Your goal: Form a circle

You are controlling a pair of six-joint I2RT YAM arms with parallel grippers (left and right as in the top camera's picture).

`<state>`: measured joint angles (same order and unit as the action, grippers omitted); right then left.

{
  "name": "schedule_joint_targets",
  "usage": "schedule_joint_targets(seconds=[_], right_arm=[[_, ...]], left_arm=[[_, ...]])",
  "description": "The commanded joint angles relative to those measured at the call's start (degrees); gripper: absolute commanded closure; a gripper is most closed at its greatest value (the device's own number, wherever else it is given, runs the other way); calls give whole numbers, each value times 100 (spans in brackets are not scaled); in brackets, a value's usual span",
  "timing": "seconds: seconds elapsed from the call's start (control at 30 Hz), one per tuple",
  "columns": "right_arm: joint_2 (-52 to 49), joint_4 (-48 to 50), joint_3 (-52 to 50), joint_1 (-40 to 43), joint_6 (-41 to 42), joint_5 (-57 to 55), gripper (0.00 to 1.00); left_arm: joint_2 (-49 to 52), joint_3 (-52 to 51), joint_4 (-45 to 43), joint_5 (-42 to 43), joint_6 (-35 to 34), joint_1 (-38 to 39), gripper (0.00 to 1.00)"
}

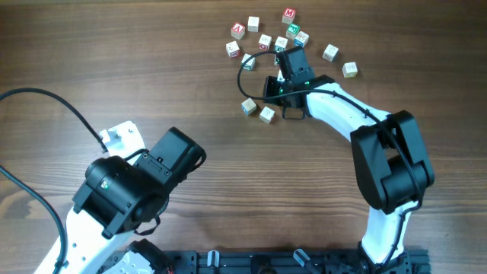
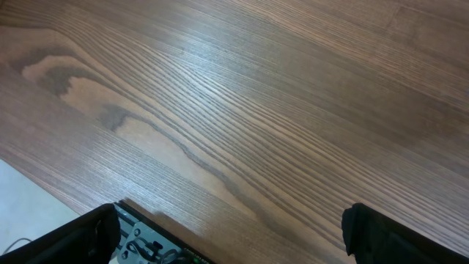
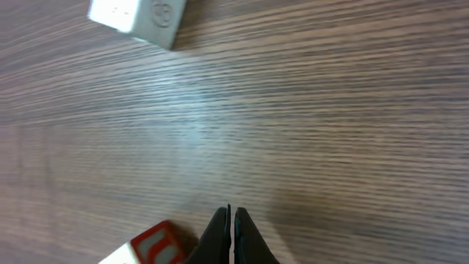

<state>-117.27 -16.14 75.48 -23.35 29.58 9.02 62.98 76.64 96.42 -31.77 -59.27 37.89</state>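
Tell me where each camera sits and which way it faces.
Overhead: above the table, looking straight down; left arm, right arm and scattered alphabet cubes show.
Left wrist: on the left gripper, facing down at wood; its open fingertips at the bottom corners.
Right wrist: on the right gripper, low over the table; shut fingers, a pale cube, a red-lettered cube.
Shared: overhead and right wrist both show cubes and the right gripper.

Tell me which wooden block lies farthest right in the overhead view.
The pale block at the right end of the scatter; every other block lies to its left.
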Motion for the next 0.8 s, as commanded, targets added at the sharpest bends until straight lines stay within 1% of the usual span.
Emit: schedule_joint_targets(seconds=[0.0, 0.1, 0.27, 0.5, 0.77], right_arm=[[350, 44, 81, -240, -363, 92, 95], [509, -24, 81, -516, -546, -205, 95], [577, -157, 81, -957, -575, -767, 95], [557, -431, 76, -1279, -693, -776, 95], [367, -424, 63, -1403, -706, -772, 95]], left_arm=[[-26, -20, 7, -33, -81, 9, 0], [-24, -20, 7, -33, -81, 9, 0], [-26, -20, 7, -33, -81, 9, 0], [-26, -20, 7, -33, -81, 9, 0], [-26, -20, 7, -33, -81, 9, 0]])
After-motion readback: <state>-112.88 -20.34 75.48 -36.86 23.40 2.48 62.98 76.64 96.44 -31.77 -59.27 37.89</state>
